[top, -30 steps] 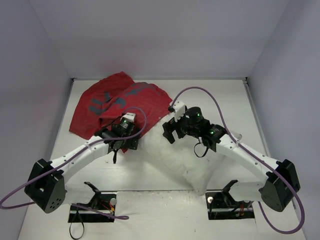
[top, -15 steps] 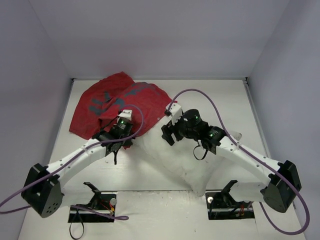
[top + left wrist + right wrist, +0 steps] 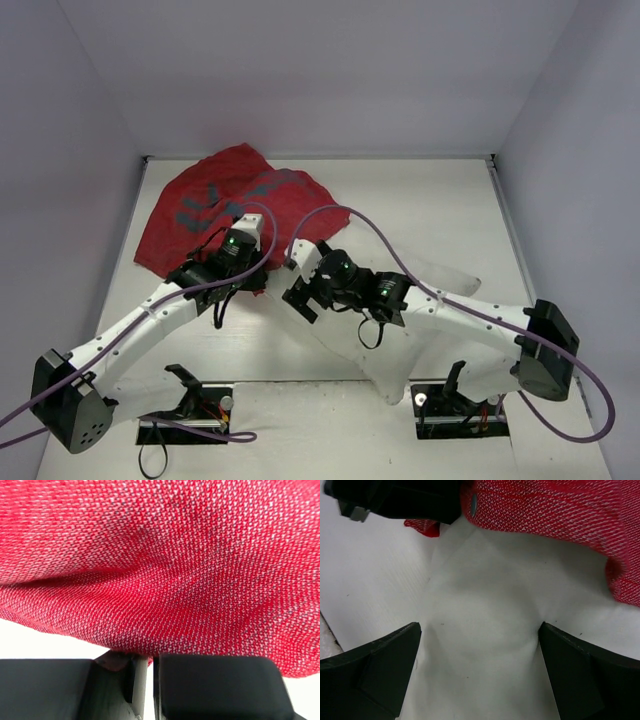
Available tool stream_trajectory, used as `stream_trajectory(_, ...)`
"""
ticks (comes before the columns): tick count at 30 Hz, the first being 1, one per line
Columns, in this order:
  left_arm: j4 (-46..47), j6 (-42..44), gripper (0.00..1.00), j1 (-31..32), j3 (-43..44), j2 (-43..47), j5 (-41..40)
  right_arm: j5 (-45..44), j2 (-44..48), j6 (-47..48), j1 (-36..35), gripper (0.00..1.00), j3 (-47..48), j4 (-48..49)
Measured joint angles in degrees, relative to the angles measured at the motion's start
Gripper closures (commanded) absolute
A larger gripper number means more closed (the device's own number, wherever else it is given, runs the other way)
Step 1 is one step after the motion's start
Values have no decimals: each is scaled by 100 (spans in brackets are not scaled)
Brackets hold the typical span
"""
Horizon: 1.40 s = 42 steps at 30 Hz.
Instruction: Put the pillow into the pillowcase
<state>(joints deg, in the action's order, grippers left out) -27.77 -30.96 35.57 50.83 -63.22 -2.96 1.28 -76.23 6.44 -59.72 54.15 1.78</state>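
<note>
The left tool [image 3: 145,677] is clamped on the near edge of the red pillowcase [image 3: 200,215] at the surface's [image 3: 450,200] back left. The right tool [image 3: 480,672] gapes wide over the white pillow [image 3: 485,590] touching that edge.

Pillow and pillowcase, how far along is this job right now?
Done: the left pincer is shut on the pillowcase edge. In hand: the right pincer hangs open over the pillow, whose corner lies at that red edge. Left: almost everything, since the pillow lies bare outside the case and none of it looks tucked in.
</note>
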Motion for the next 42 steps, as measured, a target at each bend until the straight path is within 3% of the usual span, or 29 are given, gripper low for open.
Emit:
stream_trajectory(4,-13,-63,100,0,0,-17,52,-505,-608,-170,-87,1,31,387)
stream_trajectory(5,-17,-74,100,0,0,-17,66,-525,-643,-181,-87,8,31,413)
stream_trajectory(6,-22,-79,100,0,0,-17,105,-581,-804,-229,-72,22,42,498)
stream_trajectory(7,-28,-81,100,0,0,-15,151,-610,-977,-282,-44,42,79,601)
stream_trajectory(9,-52,-81,100,0,17,-11,258,-601,-1410,-420,55,100,271,763)
stream_trajectory(14,-435,-155,100,-4,487,-2,695,-90,-2280,-981,472,100,1572,599)
stream_trajectory(18,-656,-212,100,-79,1797,-50,1440,-55,-2402,-1351,852,100,2894,306)
stream_trajectory(23,-299,-518,100,-116,2653,-50,2369,-129,-2387,-1729,931,100,3432,442)
stream_trajectory(29,52,-1034,100,-70,1915,76,3141,-452,-2459,-2142,614,100,3073,625)
stream_trajectory(38,-278,-1381,100,162,492,1130,2798,-1252,-2524,-2354,319,100,2000,1292)
stream_trajectory(39,-284,-1451,94,173,385,1266,2736,-1318,-2498,-2378,291,100,1910,1377)
stream_trajectory(40,-280,-1510,63,179,295,1399,2686,-1377,-2468,-2389,264,100,1849,1445)
stream_trajectory(42,-280,-1589,46,188,251,1510,2669,-1408,-2426,-2382,247,100,1818,1497)
